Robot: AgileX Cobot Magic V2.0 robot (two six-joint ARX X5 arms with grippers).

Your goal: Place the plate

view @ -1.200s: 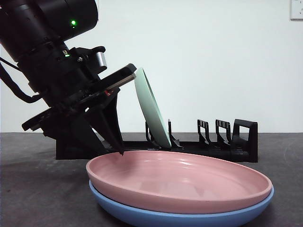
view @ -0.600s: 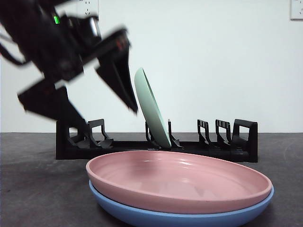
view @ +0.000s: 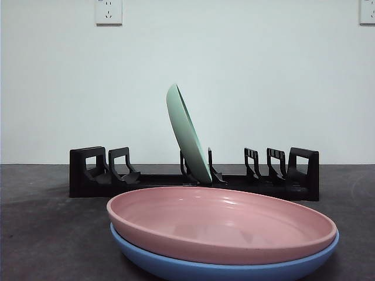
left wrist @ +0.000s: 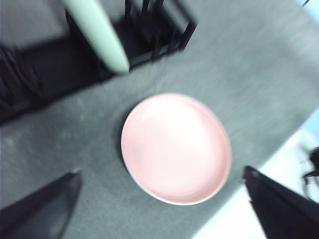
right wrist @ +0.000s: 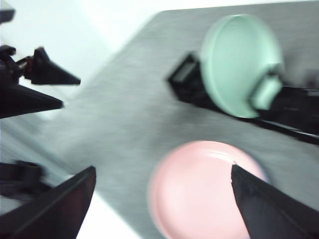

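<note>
A pale green plate [view: 187,136] stands on edge, leaning, in a slot of the black rack [view: 293,175], with no gripper touching it. In front of the rack a pink plate [view: 222,222] lies stacked on a blue plate [view: 176,266]. Neither arm shows in the front view. My left gripper [left wrist: 160,171] hangs open high above the pink plate [left wrist: 175,147], with the green plate [left wrist: 99,32] and the rack [left wrist: 50,69] farther off. My right gripper [right wrist: 162,168] is also open and high up, over the pink plate [right wrist: 199,191], looking onto the green plate [right wrist: 234,62] in the rack [right wrist: 294,119].
The dark grey table [view: 41,234] runs to a white wall with sockets [view: 108,10]. Several rack slots stand unfilled on both sides of the green plate. Black parts of the other arm [right wrist: 40,74] show at the side of the right wrist view.
The arm that was at the pink plate's rim let go, rose up and left the front view. The green plate stays leaning in its slot.
</note>
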